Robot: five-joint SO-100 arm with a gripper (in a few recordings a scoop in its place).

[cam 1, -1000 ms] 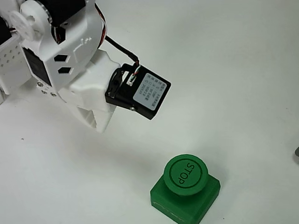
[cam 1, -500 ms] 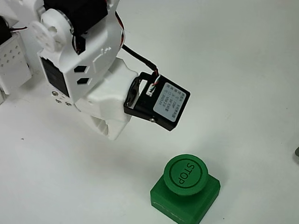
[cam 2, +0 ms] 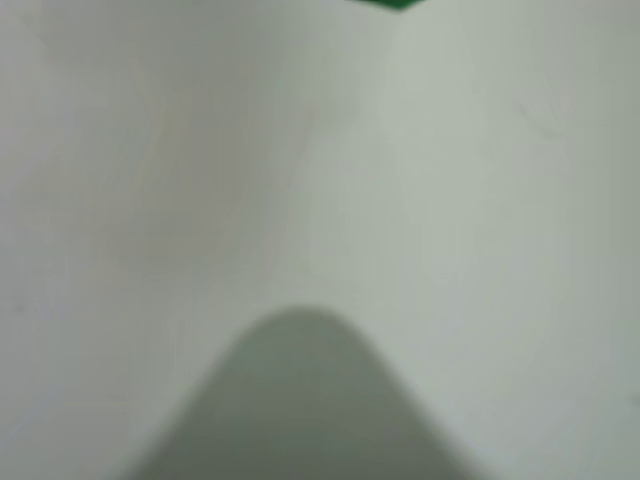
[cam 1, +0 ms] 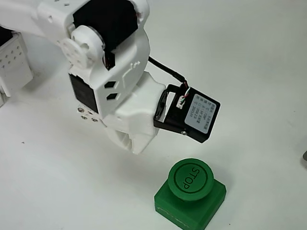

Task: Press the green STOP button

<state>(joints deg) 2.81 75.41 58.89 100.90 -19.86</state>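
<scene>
The green STOP button (cam 1: 192, 180) sits on the white table near the bottom edge of the fixed view, a round cap with "STOP" on a square green base. My white gripper (cam 1: 135, 145) hangs up and to the left of it, apart from it, pointing down at the table. Its fingers look pressed together with nothing between them. A black camera module (cam 1: 195, 116) on the wrist hovers above the button. In the wrist view a sliver of the green button (cam 2: 390, 4) shows at the top edge, and a blurred grey hump (cam 2: 305, 400) rises from the bottom.
The white table (cam 1: 249, 72) stretches around the button. A white perforated block (cam 1: 13, 64) stands at the left edge. A small dark thing (cam 1: 305, 158) pokes in at the right edge.
The arm has swung right and down, bringing the gripper tip and the black camera module closer to the button. The button has not moved.
</scene>
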